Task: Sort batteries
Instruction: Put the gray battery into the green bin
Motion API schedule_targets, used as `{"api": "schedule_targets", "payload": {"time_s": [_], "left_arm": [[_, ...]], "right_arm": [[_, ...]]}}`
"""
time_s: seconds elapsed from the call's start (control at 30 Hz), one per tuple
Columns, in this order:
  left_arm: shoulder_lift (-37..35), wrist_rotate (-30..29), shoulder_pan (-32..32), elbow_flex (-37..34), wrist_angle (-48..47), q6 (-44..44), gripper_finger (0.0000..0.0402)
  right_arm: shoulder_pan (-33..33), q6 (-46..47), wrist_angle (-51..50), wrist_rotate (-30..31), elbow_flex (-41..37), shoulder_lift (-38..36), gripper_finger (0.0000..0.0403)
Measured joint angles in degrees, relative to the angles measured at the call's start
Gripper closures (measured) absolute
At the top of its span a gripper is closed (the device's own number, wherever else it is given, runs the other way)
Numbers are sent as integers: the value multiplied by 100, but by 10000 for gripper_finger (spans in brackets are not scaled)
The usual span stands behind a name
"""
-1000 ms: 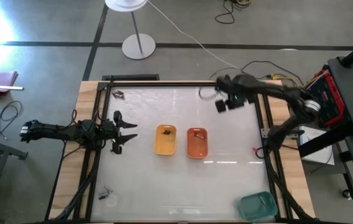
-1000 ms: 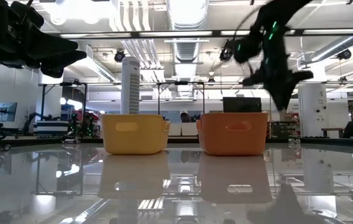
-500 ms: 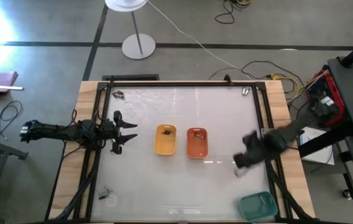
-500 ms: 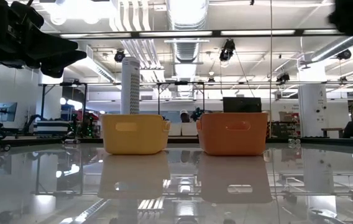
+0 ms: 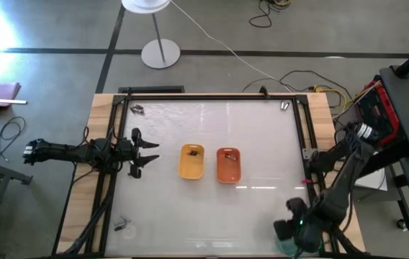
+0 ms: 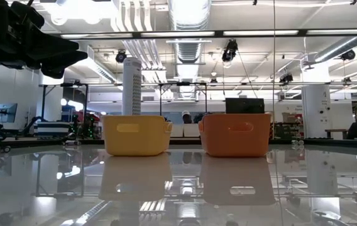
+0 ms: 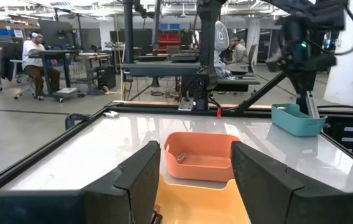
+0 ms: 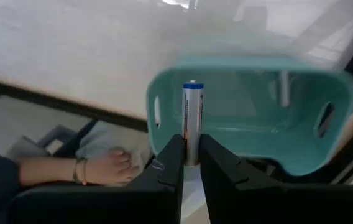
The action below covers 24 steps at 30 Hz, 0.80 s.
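Right gripper (image 8: 187,163): at the lower right of the high view, over the teal tray; its fingers are clamped on the lower end of 1 battery (image 8: 192,121), which stands upright between them.
Held battery: silvery-grey cylinder with a blue band near its top end, directly above the teal tray (image 8: 301,152) in the right wrist view.
Handling: likely light, rigid and smooth, so it could slip or pivot in a 2-finger pinch; a hold across the middle of the cylinder looks steadier than the present hold near 1 end.
Teal tray contents: 1 slim grey piece shows inside, too blurred to name.
Left gripper (image 5: 147,153): waits at the left edge of the bench (image 5: 262,208), fingers spread apart, facing the 2 middle trays.
Yellow tray (image 5: 191,162): centre of the bench, with a small dark item inside.
Orange tray (image 5: 228,165): just right of the yellow one; 1 small cylinder lies in it in the left wrist view.
Loose batteries: small clusters near the upper left corner (image 5: 137,110), upper right corner (image 5: 285,106) and lower left corner (image 5: 120,226) of the bench.
Person: a hand (image 8: 105,167) shows below the bench edge in the right wrist view.
Writing: none readable on the battery or trays.
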Motion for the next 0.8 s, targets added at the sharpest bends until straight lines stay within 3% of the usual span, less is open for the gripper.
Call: {"api": "schedule_targets", "payload": {"time_s": [0.23,0.8], "left_arm": [[-2,-1,-1,1,1,0,221],[0,1,0,0,1,0,221]], "right_arm": [[113,-292,319,-869,235,889,369],[96,-752,262,-698,-128,1475,369]]}}
